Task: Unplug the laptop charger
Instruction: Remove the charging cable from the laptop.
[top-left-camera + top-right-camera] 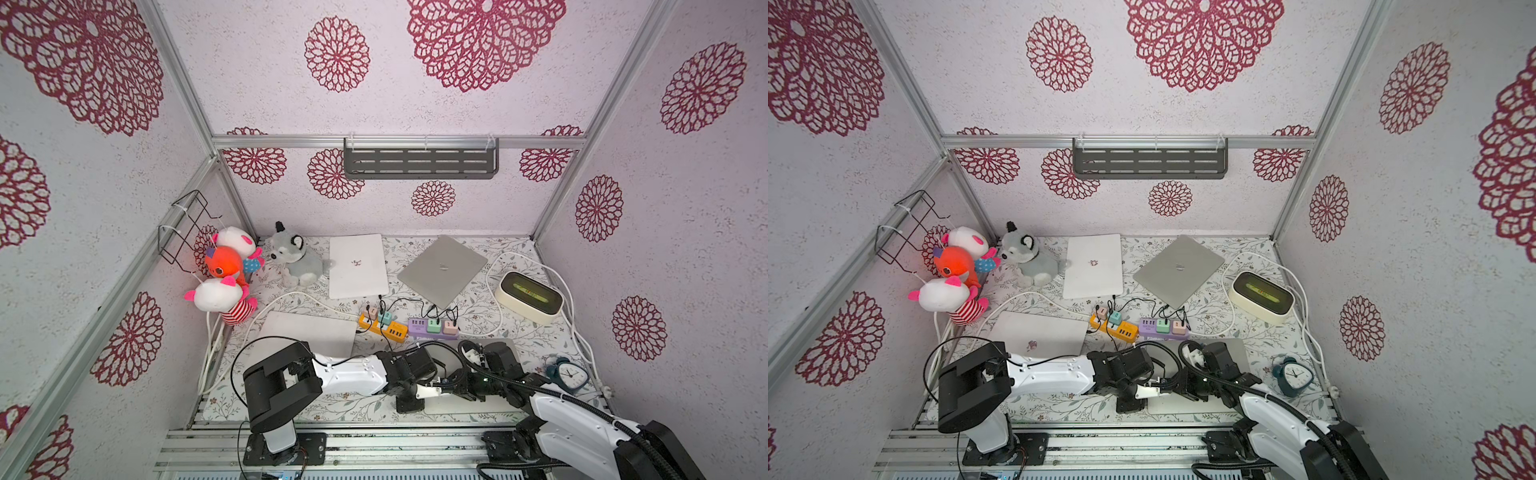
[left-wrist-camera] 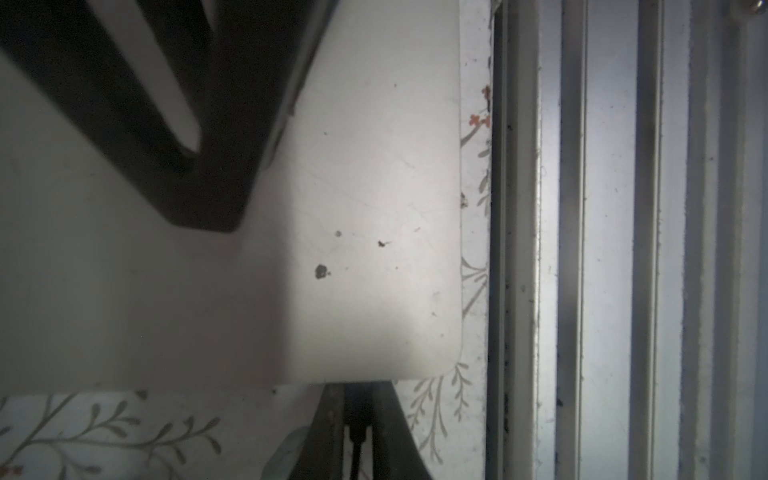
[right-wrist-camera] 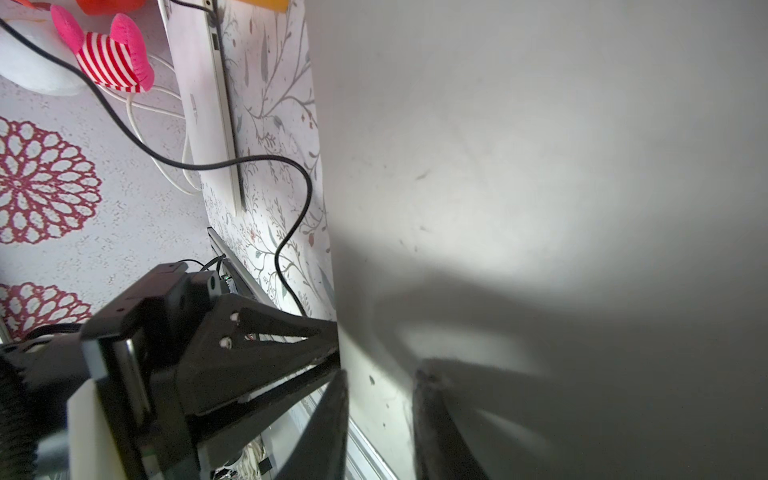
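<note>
Here, the grey laptop (image 1: 465, 409) lies closed at the near right of the floral table cover (image 2: 104, 428), and both arms meet over it. The charger plug (image 2: 358, 409) sits at the laptop's left side edge, close to the near corner. Its long axis runs across the table, square to that edge, with the nose pointing toward the robot's right and into the laptop's side. The nose meets the edge, but the pictures do not show how deep it sits in the port.

The left gripper (image 2: 359, 388) reaches in from the left, and its fingers (image 2: 328, 415) are clenched on the plug, one on each side. The black cable (image 2: 354, 457) leaves the plug's tail between them. In the right wrist view the same cable (image 3: 291, 232) curls over the table cover toward the laptop's edge. In both top views a black lead runs from that area up to the orange power strip (image 1: 382, 326) (image 1: 1115, 328).

The right gripper (image 3: 380, 370) is over the laptop's lid. Its fingers (image 3: 332, 415) are spread apart with nothing between them, and the tips are down at the lid's surface.
</note>
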Controlling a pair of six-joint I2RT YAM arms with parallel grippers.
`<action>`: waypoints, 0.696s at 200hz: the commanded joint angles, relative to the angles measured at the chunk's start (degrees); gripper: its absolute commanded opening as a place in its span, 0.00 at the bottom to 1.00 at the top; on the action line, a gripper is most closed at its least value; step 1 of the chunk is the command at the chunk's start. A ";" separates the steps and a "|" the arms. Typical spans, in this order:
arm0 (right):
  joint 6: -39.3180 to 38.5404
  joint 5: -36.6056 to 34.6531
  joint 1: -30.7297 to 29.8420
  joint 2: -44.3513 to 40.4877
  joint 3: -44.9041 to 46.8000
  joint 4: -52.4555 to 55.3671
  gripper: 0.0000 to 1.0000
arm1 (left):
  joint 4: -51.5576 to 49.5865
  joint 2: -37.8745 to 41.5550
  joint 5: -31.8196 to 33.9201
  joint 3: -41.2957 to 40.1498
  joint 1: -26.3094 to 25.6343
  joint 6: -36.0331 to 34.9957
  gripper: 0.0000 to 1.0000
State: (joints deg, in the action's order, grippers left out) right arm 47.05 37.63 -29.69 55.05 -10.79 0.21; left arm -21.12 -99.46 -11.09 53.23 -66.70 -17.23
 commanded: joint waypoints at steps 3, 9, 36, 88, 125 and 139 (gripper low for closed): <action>-1.43 -0.36 -0.22 0.24 0.94 1.20 0.29 | 0.41 -0.32 -0.52 1.30 0.08 -2.42 0.05; -1.43 -0.34 -0.26 0.24 0.99 1.20 0.29 | 0.47 -0.29 -0.54 1.35 0.08 -2.09 0.05; -1.56 -0.36 -0.21 0.25 1.03 1.20 0.29 | 0.69 -0.38 -0.80 1.43 0.08 0.28 0.06; -1.61 -0.11 -0.19 0.59 1.28 0.93 0.29 | 2.04 -0.30 -0.63 1.00 0.22 4.57 0.07; -1.74 -0.09 -0.27 0.50 1.39 0.85 0.29 | 1.68 -0.21 -0.82 0.91 0.51 3.21 0.08; -1.78 -0.10 -0.24 0.46 1.47 0.85 0.29 | 0.95 -0.21 -0.65 1.00 0.43 1.39 0.09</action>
State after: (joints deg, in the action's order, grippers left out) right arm 46.85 37.78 -29.69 55.07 -10.63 -0.12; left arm -21.26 -99.46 -11.20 53.30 -66.70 -13.58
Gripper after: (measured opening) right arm 0.294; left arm 0.130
